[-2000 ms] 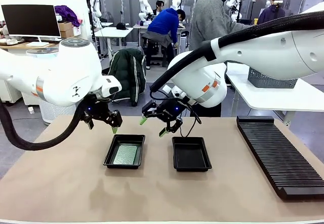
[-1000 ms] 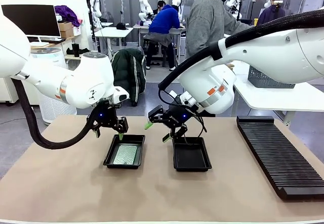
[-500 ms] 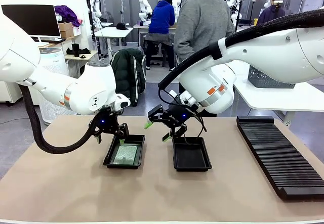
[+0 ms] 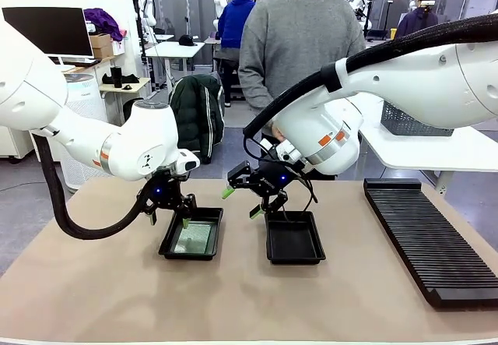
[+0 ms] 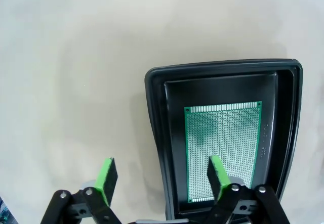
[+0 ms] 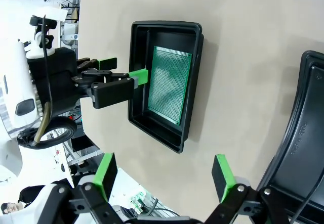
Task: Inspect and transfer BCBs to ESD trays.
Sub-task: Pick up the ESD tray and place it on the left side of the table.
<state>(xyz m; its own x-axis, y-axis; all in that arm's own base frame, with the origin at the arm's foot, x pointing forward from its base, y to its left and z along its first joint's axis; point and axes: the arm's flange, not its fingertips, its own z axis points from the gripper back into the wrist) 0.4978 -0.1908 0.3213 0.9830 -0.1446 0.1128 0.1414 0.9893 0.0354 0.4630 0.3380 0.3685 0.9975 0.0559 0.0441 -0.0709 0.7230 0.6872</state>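
Note:
Two black ESD trays lie side by side mid-table. The left tray (image 4: 166, 242) (image 5: 154, 113) (image 6: 188, 107) holds one green BCB (image 4: 194, 237) (image 5: 223, 143) (image 6: 169, 85) flat on its floor. The right tray (image 4: 293, 237) (image 6: 304, 133) holds nothing. My left gripper (image 4: 167, 219) (image 5: 162, 176) (image 6: 122, 69) is open and low, straddling the left tray's side wall, with one pad over the BCB and the other outside the rim. Open and holding nothing, my right gripper (image 4: 240, 202) (image 6: 164, 172) hangs above the gap between the trays.
A long black ribbed rack (image 4: 424, 236) lies along the table's right side. A person in a grey sweater (image 4: 299, 41) stands at the far edge behind the trays. A white side table with a grey mesh basket (image 4: 412, 123) is at back right.
My left gripper has come down and forward onto the left tray's side wall. The person has stepped left to stand behind the trays. For the last second my right arm has held still.

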